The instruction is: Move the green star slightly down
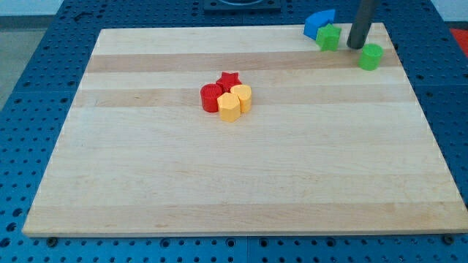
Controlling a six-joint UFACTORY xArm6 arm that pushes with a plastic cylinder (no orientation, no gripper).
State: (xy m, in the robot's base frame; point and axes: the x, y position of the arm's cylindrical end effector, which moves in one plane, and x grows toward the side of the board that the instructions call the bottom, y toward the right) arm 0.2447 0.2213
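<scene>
The green star [329, 36] sits near the top right corner of the wooden board [241, 183], touching a blue block [319, 23] on its upper left. My tip [355, 47] stands on the board just to the right of the green star, with a small gap between them. A green round block [371, 56] lies just to the lower right of my tip. The rod rises out of the view's top edge.
A tight cluster sits left of the board's middle: a red star [229, 79], a red round block [211, 97] and two yellow blocks [241, 96] [229, 107]. The board's top right edge is close to the blue block and the green star.
</scene>
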